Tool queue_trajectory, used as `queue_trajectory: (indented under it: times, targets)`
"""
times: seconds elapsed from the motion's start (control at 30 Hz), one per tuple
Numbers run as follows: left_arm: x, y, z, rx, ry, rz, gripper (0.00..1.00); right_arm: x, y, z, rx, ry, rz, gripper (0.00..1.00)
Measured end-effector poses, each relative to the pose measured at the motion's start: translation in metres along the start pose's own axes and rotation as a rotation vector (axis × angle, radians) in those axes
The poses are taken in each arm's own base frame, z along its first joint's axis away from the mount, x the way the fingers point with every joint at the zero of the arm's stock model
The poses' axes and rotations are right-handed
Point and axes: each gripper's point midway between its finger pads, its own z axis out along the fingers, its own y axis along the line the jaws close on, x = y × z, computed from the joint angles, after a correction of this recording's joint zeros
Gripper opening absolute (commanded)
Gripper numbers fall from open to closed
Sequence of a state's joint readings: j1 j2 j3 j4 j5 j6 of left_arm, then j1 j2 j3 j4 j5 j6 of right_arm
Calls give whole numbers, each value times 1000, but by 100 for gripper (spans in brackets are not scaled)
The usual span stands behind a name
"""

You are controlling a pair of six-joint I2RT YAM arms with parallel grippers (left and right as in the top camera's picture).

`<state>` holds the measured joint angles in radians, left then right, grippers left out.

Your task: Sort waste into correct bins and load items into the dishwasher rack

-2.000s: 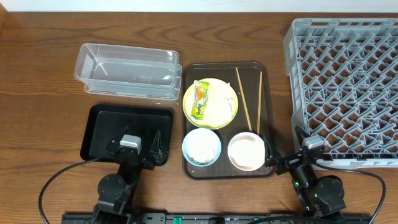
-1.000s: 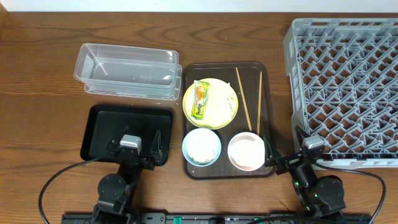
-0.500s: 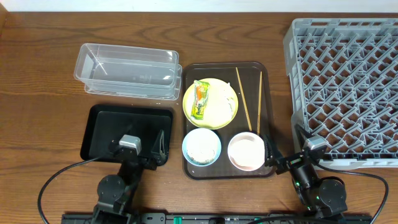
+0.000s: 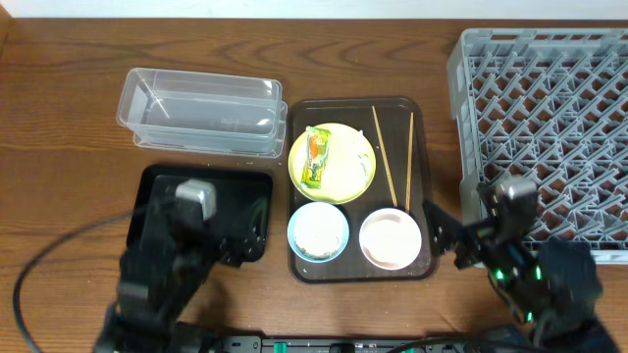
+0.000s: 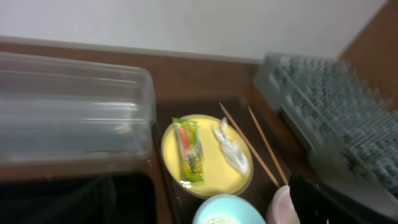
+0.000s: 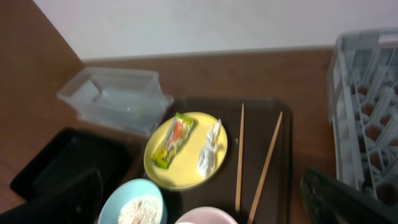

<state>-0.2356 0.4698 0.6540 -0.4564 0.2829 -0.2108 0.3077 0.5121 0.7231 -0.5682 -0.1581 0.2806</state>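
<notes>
The yellow plate (image 4: 343,175) on the brown serving tray (image 4: 422,123) holds the green-and-orange wrapper (image 4: 316,157) and a crumpled white scrap (image 4: 365,167). The two chopsticks (image 4: 384,157) lie to its right. The light-blue bowl (image 4: 318,231) holds white rice. The pinkish bowl (image 4: 390,238) is beside it. My left gripper (image 4: 211,230) hangs open and empty above the black tray (image 4: 157,186). My right gripper (image 4: 510,233) hangs open and empty at the grey rack's (image 4: 549,108) near-left corner. The wrapper shows in the left wrist view (image 5: 188,151) and the right wrist view (image 6: 171,140). No white cup is in view.
The clear tub (image 4: 201,113) stands behind the black tray, left of the brown tray. The rack fills the right side up to the table's edge. Cables run from both arm bases along the near edge.
Both arms have risen higher above the table; the wrist cameras look larger and blurred. The dishes, wrapper, bins and rack have not moved.
</notes>
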Motion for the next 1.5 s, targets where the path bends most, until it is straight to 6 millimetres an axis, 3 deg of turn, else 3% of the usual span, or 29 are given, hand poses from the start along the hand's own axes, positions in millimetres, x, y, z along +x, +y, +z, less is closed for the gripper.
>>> queue_trajectory:
  times: [0.27, 0.3, 0.47, 0.67, 0.83, 1.03, 1.2, 1.33, 1.5]
  targets:
    - [-20, -20, 33, 20, 383, -112, 91, -29, 10, 31, 36, 258, 43, 99]
    - [-22, -21, 38, 24, 396, -122, 98, -29, 11, 34, 34, 278, 48, 99]
    - [2, -25, 60, 62, 547, -235, 98, -19, 7, 42, 54, 347, 81, 99]
    - [29, -41, 78, 138, 685, -294, 98, -7, -39, 26, 279, 376, 278, 99]
    - [59, -81, 84, 205, 785, -190, 93, 0, -71, 8, 418, 378, 406, 99]
    - [103, -124, 101, 194, 837, 17, 81, 4, -83, 0, 471, 383, 463, 99]
    - [141, -143, 115, 137, 857, 159, 71, 4, -83, 0, 473, 383, 470, 99]
    - [168, -145, 130, 79, 878, 203, 57, 7, -83, -2, 477, 393, 472, 99]
    - [191, -132, 144, -2, 916, 204, 37, 7, -83, -2, 477, 395, 473, 99]
